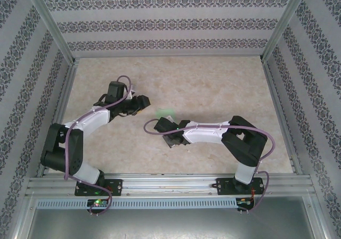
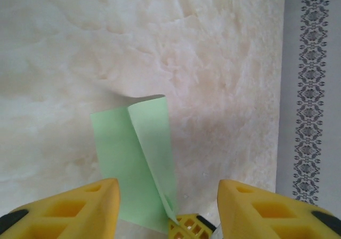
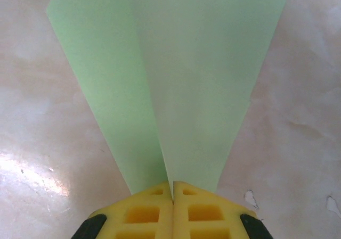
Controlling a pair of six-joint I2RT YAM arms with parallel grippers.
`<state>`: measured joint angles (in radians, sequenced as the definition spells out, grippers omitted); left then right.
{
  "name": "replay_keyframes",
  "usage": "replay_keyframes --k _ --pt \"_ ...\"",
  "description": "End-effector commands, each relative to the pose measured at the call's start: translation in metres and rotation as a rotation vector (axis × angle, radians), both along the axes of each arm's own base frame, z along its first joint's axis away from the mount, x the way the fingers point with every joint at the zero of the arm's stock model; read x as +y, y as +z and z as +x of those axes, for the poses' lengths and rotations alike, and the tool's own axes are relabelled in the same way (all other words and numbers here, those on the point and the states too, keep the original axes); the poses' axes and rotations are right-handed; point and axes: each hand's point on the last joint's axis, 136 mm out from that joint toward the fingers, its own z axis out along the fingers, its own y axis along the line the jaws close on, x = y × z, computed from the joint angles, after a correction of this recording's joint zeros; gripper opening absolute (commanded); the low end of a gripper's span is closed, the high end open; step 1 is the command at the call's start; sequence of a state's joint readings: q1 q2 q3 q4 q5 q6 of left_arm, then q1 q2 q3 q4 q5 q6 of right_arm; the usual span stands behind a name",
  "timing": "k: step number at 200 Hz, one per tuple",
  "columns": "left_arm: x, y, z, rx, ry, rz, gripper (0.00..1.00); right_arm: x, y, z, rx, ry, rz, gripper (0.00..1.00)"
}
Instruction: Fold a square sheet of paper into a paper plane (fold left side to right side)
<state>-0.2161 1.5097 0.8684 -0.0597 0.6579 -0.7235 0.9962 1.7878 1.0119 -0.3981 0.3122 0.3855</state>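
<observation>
Paper plane (image 3: 176,79) tip pinched in closed right hand (image 3: 173,190); left hand (image 2: 168,196) parted, raised to the left of plane.

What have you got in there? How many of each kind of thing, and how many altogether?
Green paper: 1
Arms: 2 (left arm, right arm)
Pincers: 2 (left pincer, right pincer)
Total: 5

Count, taken around the sheet:
- light-green sheet of paper (image 1: 164,113), folded: one
- robot arms: two, left arm (image 1: 90,119) left of the sheet, right arm (image 1: 213,132) right of it
- table (image 1: 213,84) under the sheet: one
</observation>
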Motion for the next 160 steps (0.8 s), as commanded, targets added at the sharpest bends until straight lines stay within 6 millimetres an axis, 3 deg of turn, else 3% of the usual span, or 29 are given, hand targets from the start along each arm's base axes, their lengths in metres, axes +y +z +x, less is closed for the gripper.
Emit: replay_keyframes --k 1,51,93,135,160 --pt "0.011 -0.01 -0.015 0.035 -0.012 0.037 0.52 0.003 0.002 -0.001 0.023 0.026 0.047 0.0" --pt "0.011 -0.019 -0.024 0.06 -0.027 0.034 0.52 0.002 0.004 -0.002 0.082 0.005 0.147 0.0" --pt "0.006 -0.019 -0.026 0.071 -0.055 0.004 0.52 0.008 0.021 -0.006 0.168 0.008 0.363 0.0" --pt "-0.004 -0.028 -0.035 0.106 -0.091 -0.036 0.52 0.011 0.025 -0.012 0.303 0.001 0.611 0.0" --pt "-0.012 -0.036 -0.042 0.131 -0.113 -0.046 0.52 0.004 0.02 -0.011 0.349 -0.012 0.654 0.0"
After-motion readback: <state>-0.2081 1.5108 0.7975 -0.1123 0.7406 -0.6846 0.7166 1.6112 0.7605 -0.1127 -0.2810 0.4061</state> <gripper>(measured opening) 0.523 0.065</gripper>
